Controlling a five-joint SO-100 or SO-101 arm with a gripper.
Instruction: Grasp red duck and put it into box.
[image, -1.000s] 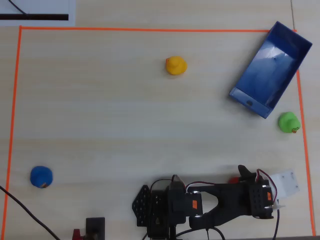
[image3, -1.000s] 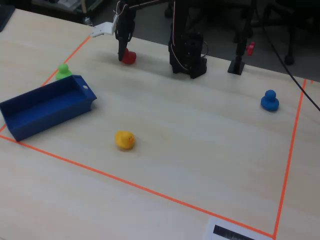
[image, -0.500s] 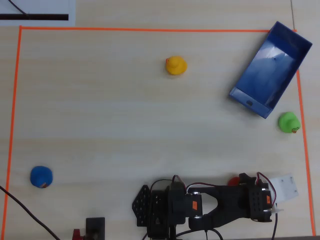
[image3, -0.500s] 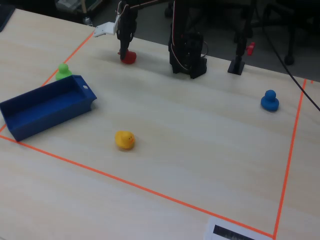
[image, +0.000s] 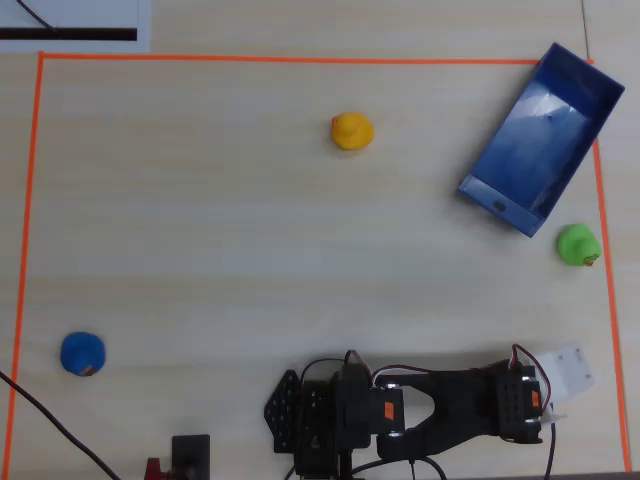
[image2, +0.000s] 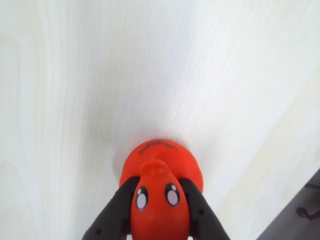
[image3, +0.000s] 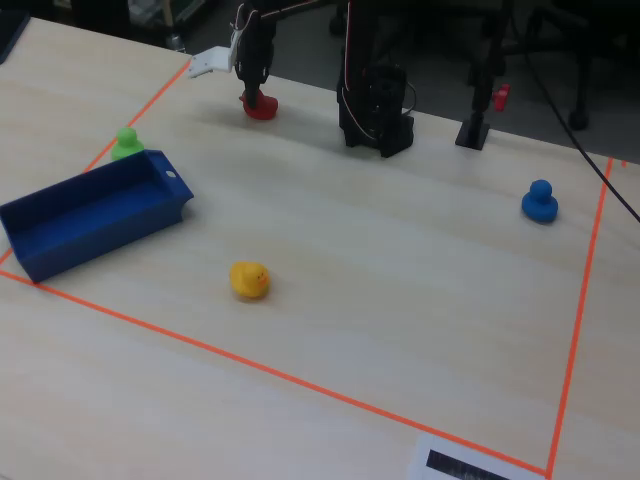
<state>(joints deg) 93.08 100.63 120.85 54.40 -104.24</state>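
The red duck (image2: 161, 185) fills the bottom of the wrist view, facing the camera, its base on the pale table. My gripper (image2: 159, 186) has its two black fingers (image2: 116, 210) pressed against both sides of the duck's head. In the fixed view the red duck (image3: 260, 106) sits on the table at the far left under the gripper (image3: 257, 92). In the overhead view the gripper (image: 545, 412) hides the duck. The blue box (image: 497, 200) lies open at the top right, well apart from the gripper; in the fixed view the box (image3: 100, 228) is at the left.
A yellow duck (image: 352, 131), a green duck (image: 577, 244) beside the box and a blue duck (image: 82, 353) stand on the table. Orange tape (image: 300, 59) frames the area. The arm's base (image: 335, 415) is at the bottom edge.
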